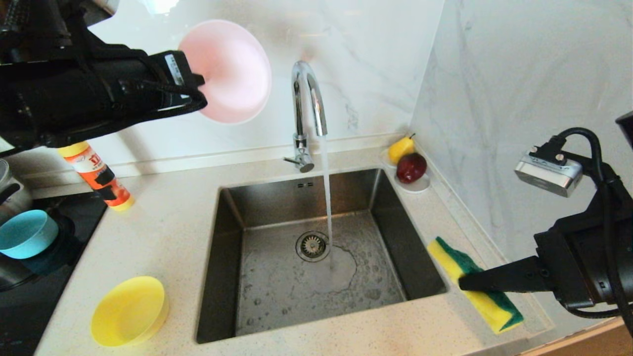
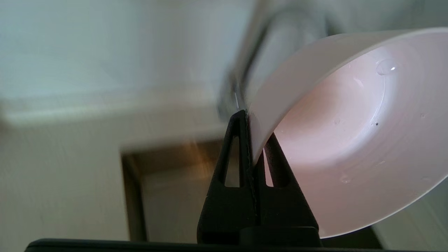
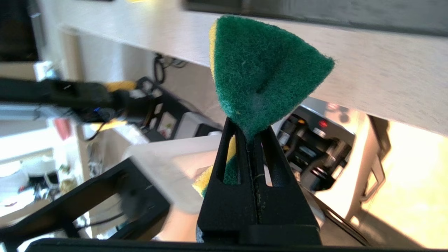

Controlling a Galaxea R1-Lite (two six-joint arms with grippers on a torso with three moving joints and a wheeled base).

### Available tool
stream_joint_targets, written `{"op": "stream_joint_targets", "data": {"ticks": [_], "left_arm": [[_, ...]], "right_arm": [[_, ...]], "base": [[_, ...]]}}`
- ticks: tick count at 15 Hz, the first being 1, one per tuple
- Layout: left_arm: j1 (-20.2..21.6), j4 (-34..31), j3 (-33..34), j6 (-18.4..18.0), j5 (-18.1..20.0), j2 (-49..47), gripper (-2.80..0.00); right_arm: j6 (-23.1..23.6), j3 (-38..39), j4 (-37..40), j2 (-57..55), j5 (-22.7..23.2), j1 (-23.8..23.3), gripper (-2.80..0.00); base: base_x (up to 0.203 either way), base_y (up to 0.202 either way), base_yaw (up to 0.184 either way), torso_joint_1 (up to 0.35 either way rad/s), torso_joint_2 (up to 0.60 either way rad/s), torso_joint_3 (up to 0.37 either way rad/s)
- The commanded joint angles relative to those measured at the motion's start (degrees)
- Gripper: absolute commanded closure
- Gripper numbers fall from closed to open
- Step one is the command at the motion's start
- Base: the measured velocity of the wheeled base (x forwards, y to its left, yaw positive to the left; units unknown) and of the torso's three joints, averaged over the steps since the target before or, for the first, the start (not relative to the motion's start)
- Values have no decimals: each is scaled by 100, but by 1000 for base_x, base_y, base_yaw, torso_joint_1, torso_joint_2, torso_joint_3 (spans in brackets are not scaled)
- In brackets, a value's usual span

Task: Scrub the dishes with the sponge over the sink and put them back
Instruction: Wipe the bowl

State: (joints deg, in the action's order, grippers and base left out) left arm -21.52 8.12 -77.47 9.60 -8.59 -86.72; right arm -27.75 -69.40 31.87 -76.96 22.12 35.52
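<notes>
We have the pale pink bowl lifted high at the far left, the left gripper with its fingers pinched tight on the rim, one inside and one outside the wall. A few water drops show inside it in the left wrist view, so we judge it wetted or rinsed, though we cannot tell whether it has been scrubbed. Our right gripper has its fingers clamped on the sponge, low at the right edge of the sink, well apart from the bowl. Water runs from the faucet into the basin. The yellow bowl sits on the bench at the near left, the blue bowl further left, neither in hand. Most of the work seems left: bowl and sponge must meet over the sink, then each bowl goes back.
</notes>
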Motion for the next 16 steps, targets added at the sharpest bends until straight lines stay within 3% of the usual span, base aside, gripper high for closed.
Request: {"op": "stream_joint_targets", "data": {"ticks": [1,4,8,10,11,13,15,16], "left_arm": [[18,-1546,65,264,385,418,0],[13,-2001,714,300,453,497,0],[-47,-2043,1404,176,486,602,0],[-371,-1949,1673,142,400,628,0],[-589,-1826,1820,134,258,603,0],[-996,-1409,2021,166,-402,307,0],[-1353,-588,2178,267,-1087,-44,0],[-1473,-265,2307,323,-1217,-81,0]], "right_arm": [[-20,-168,6,28,64,189,0],[-21,-411,7,-60,220,325,0],[-33,-646,54,-157,382,526,0],[-38,-640,45,-273,387,688,0],[-38,-654,25,-386,389,757,0],[-57,-809,14,-640,388,962,0],[-67,-1059,22,-922,382,1133,0],[-71,-1173,28,-1063,381,1210,0]], "base": [[0,0,0,0,0,0],[0,0,0,0,0,0],[0,0,0,0,0,0],[0,0,0,0,0,0],[0,0,0,0,0,0],[0,0,0,0,0,0],[0,0,0,0,0,0],[0,0,0,0,0,0]]}}
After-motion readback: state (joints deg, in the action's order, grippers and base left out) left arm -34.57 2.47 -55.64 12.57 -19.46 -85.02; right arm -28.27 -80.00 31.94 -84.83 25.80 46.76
